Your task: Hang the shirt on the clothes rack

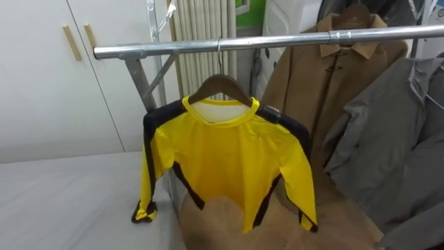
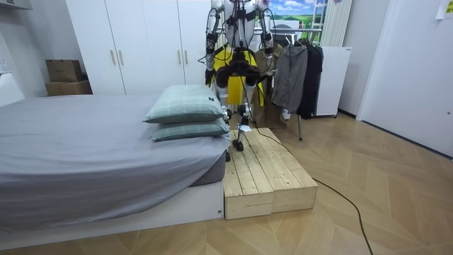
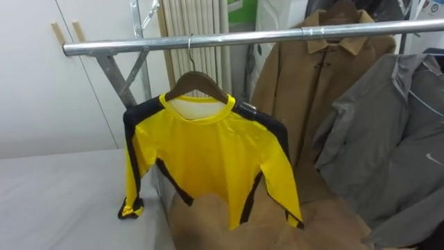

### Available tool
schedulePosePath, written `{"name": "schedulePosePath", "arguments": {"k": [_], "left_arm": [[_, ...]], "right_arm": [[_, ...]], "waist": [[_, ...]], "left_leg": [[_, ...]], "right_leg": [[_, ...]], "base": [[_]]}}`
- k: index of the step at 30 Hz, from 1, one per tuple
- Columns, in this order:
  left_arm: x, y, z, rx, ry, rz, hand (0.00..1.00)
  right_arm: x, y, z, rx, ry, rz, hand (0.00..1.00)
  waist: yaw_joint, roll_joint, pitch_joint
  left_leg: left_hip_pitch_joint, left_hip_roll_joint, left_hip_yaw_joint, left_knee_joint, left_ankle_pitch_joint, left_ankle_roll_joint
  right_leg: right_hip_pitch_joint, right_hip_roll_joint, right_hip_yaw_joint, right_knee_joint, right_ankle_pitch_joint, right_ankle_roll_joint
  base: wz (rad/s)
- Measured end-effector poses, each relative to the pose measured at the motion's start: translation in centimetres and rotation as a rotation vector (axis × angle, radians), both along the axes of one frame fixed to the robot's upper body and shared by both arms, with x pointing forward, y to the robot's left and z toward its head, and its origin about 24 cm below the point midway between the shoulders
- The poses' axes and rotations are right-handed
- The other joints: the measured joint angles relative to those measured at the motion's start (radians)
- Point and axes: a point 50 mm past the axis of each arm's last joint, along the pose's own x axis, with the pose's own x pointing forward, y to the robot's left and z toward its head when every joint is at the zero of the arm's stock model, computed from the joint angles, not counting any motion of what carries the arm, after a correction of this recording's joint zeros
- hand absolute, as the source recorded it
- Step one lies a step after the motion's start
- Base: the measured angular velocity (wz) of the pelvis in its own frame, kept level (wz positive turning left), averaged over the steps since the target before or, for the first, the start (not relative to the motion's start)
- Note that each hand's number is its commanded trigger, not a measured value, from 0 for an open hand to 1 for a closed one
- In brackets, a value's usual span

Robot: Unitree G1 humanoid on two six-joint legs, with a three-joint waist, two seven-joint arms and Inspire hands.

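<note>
Left hand point(image 2: 209, 74) and right hand point(image 2: 271, 69) are empty, whether open or closed cannot be read; one yellow shirt point(image 1: 222, 160), one hanger point(image 1: 222, 85), two coats point(image 1: 333, 83).

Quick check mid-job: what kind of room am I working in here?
Most likely a bedroom: a bed with pillows, white wardrobes along the wall, and a clothes rail holding a yellow shirt and coats.

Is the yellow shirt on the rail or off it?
On: the yellow shirt hangs spread from a wooden hanger hooked over the metal rail.

White wardrobe point(image 2: 141, 42), grey bed point(image 2: 85, 142), wooden floor point(image 2: 368, 163)
</note>
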Motion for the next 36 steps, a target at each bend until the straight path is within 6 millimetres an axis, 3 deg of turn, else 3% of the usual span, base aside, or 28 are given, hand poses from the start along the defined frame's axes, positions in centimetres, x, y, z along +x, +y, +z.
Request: {"name": "schedulePosePath", "arguments": {"k": [13, 19, 21, 23, 25, 26, 27, 28, 29, 30, 32, 33, 34, 35, 36], "left_arm": [[-0.2, 0.0, -0.2, -0.005, 0.018, -0.004, 0.00], [-0.1, 0.0, -0.1, -0.011, 0.020, -0.010, 0.00], [0.2, -0.1, -0.1, -0.014, 0.020, -0.017, 0.00], [0.5, -0.1, 0.0, -0.014, 0.013, -0.020, 0.00], [1.1, -0.4, 0.1, -0.020, -0.001, -0.027, 0.00], [1.6, -0.7, 0.2, -0.029, -0.010, -0.033, 0.00], [2.0, -0.9, 0.2, -0.036, -0.014, -0.042, 0.00], [2.7, -1.5, 0.4, -0.049, -0.022, -0.070, 0.00], [3.3, -2.0, 0.5, -0.063, -0.030, -0.090, 0.00], [3.6, -2.2, 0.6, -0.068, -0.028, -0.103, 0.00], [4.2, -2.9, 0.6, -0.086, -0.011, -0.147, 0.00], [4.4, -3.2, 0.6, -0.091, -0.008, -0.170, 0.00], [4.7, -4.0, 0.7, -0.100, -0.005, -0.223, 0.00], [4.8, -4.3, 0.8, -0.106, -0.007, -0.242, 0.00], [5.0, -4.9, 0.9, -0.115, -0.011, -0.266, 0.00]], "right_arm": [[0.0, 0.3, -0.1, 0.014, 0.000, 0.003, 0.00], [0.6, 0.4, 0.1, 0.017, -0.022, 0.030, 0.00], [1.3, 0.4, 0.3, -0.001, -0.033, 0.086, 0.00], [2.2, 0.2, 0.5, -0.022, -0.046, 0.132, 0.00], [3.4, 0.4, 0.7, -0.048, -0.058, 0.214, 0.00], [4.5, 0.6, 1.0, -0.059, -0.075, 0.267, 0.00], [5.0, 0.6, 1.1, -0.068, -0.085, 0.286, 0.00], [5.9, 0.4, 1.4, -0.095, -0.093, 0.339, 0.00], [6.9, 0.4, 1.7, -0.108, -0.107, 0.372, 0.00], [7.3, 0.5, 1.8, -0.108, -0.114, 0.384, 0.00], [8.2, 1.3, 1.8, -0.107, -0.124, 0.428, 0.00], [8.2, 1.4, 1.8, -0.105, -0.123, 0.431, 0.00], [8.0, 1.3, 1.7, -0.104, -0.109, 0.424, 0.00], [8.0, 1.3, 1.7, -0.105, -0.106, 0.422, 0.00], [8.3, 1.3, 1.7, -0.110, -0.113, 0.420, 0.00]], "waist": [[0.017, -0.012, 0.0017], [0.018, -0.010, 0.0025], [0.020, -0.001, 0.0053], [0.028, -0.002, 0.0053], [0.047, -0.004, 0.0052], [0.044, 0.000, 0.0068], [0.042, 0.006, 0.0099], [0.048, 0.016, 0.0111], [0.052, 0.027, 0.0167], [0.050, 0.032, 0.0169], [0.049, 0.031, 0.0170], [0.047, 0.031, 0.0155], [0.047, 0.032, 0.0134], [0.051, 0.032, 0.0125], [0.049, 0.034, 0.0122]], "left_leg": [[0.017, -0.002, 0.003, -0.004, -0.003, 0.005], [0.013, 0.007, -0.007, 0.003, -0.006, 0.007], [0.006, 0.015, -0.020, 0.003, -0.009, 0.013], [-0.014, 0.015, -0.024, 0.019, -0.011, 0.004], [-0.067, 0.009, -0.038, 0.092, -0.021, -0.003], [-0.100, 0.009, -0.052, 0.126, -0.021, -0.003], [-0.117, 0.009, -0.050, 0.139, -0.021, -0.003], [-0.149, 0.014, -0.029, 0.157, -0.017, -0.009], [-0.177, 0.028, 0.029, 0.174, -0.016, -0.010], [-0.195, 0.039, 0.065, 0.181, -0.014, -0.014], [-0.242, 0.061, 0.157, 0.197, 0.018, -0.017], [-0.252, 0.073, 0.190, 0.212, 0.021, -0.018], [-0.253, 0.105, 0.268, 0.291, 0.014, -0.008], [-0.248, 0.118, 0.302, 0.331, 0.009, -0.004], [-0.235, 0.142, 0.338, 0.390, -0.001, 0.007]], "right_leg": [[0.014, 0.000, 0.005, 0.002, -0.005, 0.001], [0.015, -0.005, -0.022, 0.007, -0.012, 0.009], [0.009, -0.011, -0.051, 0.022, -0.021, 0.012], [-0.028, -0.039, -0.124, 0.070, -0.058, 0.017], [-0.067, -0.058, -0.151, 0.115, -0.079, -0.008], [-0.074, -0.071, -0.188, 0.112, -0.075, -0.025], [-0.079, -0.078, -0.208, 0.110, -0.070, -0.046], [-0.093, -0.091, -0.246, 0.111, -0.069, -0.054], [-0.101, -0.101, -0.290, 0.108, -0.072, -0.061], [-0.108, -0.109, -0.317, 0.109, -0.075, -0.065], [-0.115, -0.153, -0.438, 0.108, -0.099, -0.069], [-0.113, -0.166, -0.474, 0.109, -0.111, -0.062], [-0.102, -0.188, -0.540, 0.117, -0.129, -0.063], [-0.099, -0.199, -0.570, 0.124, -0.137, -0.065], [-0.089, -0.218, -0.632, 0.130, -0.148, -0.061]], "base": [[0.00], [0.10], [0.17], [0.16], [0.34], [0.63], [0.90], [1.02], [1.07], [1.29], [1.57], [1.75], [1.44], [1.78], [1.70]]}}
